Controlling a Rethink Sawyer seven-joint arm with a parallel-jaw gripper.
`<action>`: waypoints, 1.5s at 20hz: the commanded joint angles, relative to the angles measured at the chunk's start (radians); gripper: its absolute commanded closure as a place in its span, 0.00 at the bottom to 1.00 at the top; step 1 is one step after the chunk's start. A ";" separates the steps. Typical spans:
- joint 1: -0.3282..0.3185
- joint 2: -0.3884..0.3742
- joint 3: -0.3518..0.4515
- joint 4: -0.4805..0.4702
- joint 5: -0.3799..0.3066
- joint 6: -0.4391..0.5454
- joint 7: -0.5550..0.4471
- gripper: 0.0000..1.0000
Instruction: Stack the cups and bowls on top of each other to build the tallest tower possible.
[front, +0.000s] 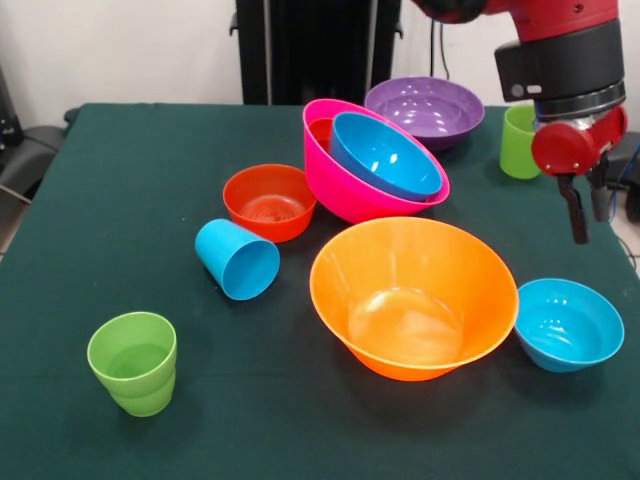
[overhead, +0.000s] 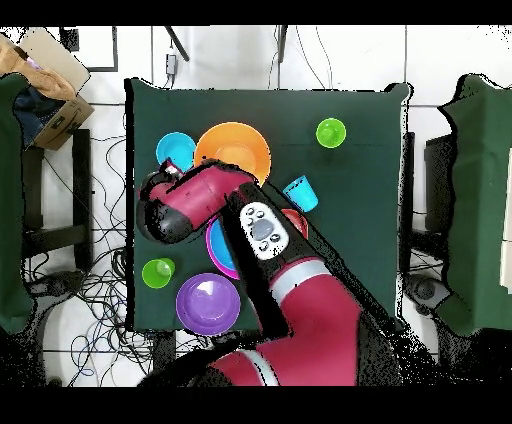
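Note:
My gripper (front: 587, 212) hangs open and empty above the table's right side, between a lime green cup (front: 518, 140) behind it and the small blue bowl (front: 568, 324) in front. The large pink bowl (front: 345, 185) sits tilted with a blue bowl (front: 385, 155) nested in it and a red-orange rim (front: 320, 131) showing behind that. The large orange bowl (front: 413, 297) stands in the middle front. A red-orange bowl (front: 268, 202), a sky blue cup (front: 237, 259) on its side and an upright green cup (front: 134, 362) are to the left. The purple bowl (front: 425, 108) is at the back.
The dark green table (front: 120, 200) has its right edge close to my gripper. In the overhead view my arm (overhead: 210, 195) covers the pink bowl; the orange bowl (overhead: 232, 150), purple bowl (overhead: 208, 303) and both green cups (overhead: 331, 132) (overhead: 158, 272) show.

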 joint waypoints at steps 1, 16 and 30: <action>0.209 0.043 -0.333 -0.098 -0.230 -0.145 0.144 0.00; 0.011 0.039 -0.130 -0.018 -0.061 0.009 -0.070 0.00; -0.076 -0.005 -0.021 0.080 0.077 -0.149 0.144 0.00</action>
